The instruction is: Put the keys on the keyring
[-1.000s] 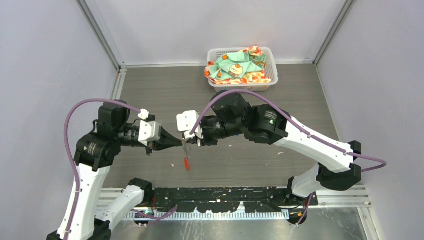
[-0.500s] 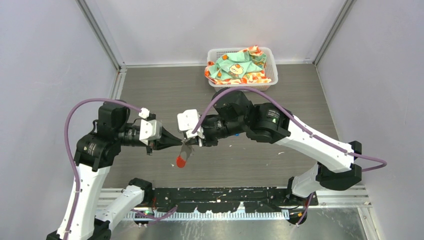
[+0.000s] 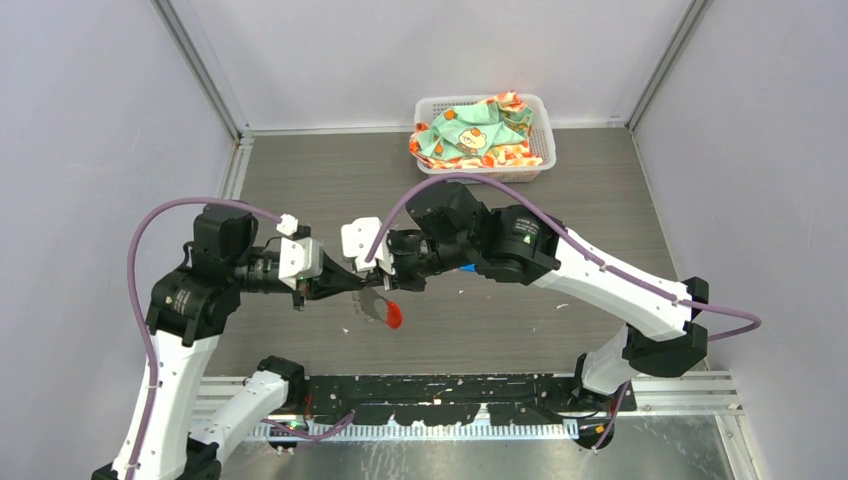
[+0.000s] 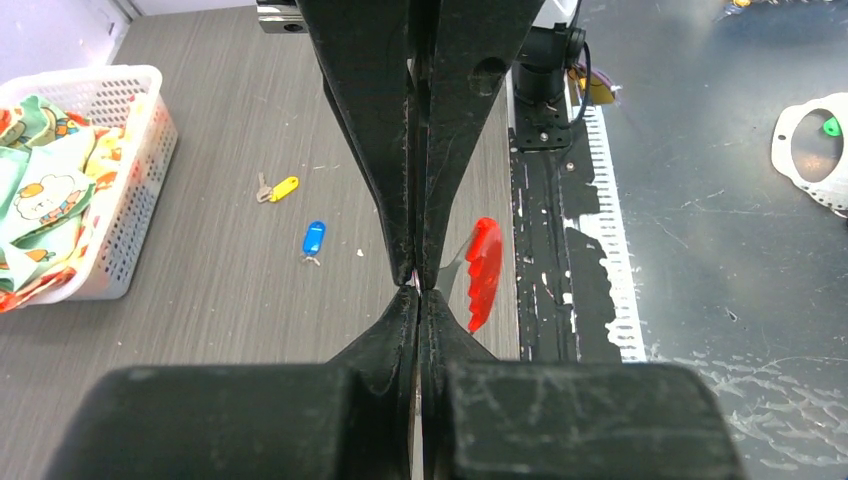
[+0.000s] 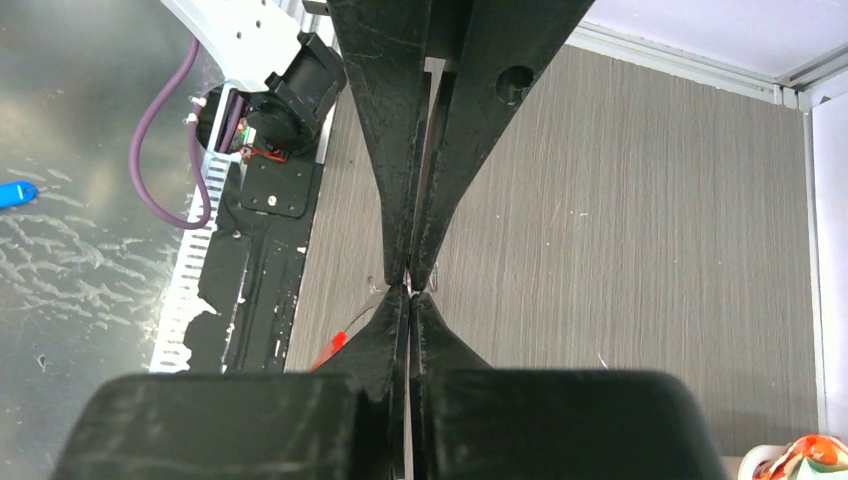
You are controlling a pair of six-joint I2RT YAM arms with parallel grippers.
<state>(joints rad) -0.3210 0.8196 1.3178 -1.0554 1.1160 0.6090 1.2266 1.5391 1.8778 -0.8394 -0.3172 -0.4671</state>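
The two grippers meet tip to tip above the middle of the table (image 3: 300,180), raised off the surface. The left gripper (image 4: 417,287) is pressed fully closed on the keyring (image 4: 484,265), whose red tag hangs just beside its tips on the side toward the near edge. The right gripper (image 5: 409,287) is closed as well; thin wire shows on either side of its tips, so it appears to pinch the ring too. The keys lie flat on the table beyond the grippers, toward the basket (image 3: 430,104). The blue key (image 4: 313,238) is the nearer one and the yellow key (image 4: 277,188) is a little farther, and the two are apart from each other. From above, the right arm covers most of that patch. The basket sits against the back edge right of centre, filled with a patterned cloth (image 3: 470,135). Bare tabletop shows left of it and along both side edges. The near edge is bounded by a black base plate (image 3: 450,395) carrying both arm bases. The surface is grey wood-grain laminate with small pale flecks. Plain pale walls (image 3: 90,120) on aluminium rails close it in on three sides, and the purple cables (image 3: 150,230) arch above both arms.
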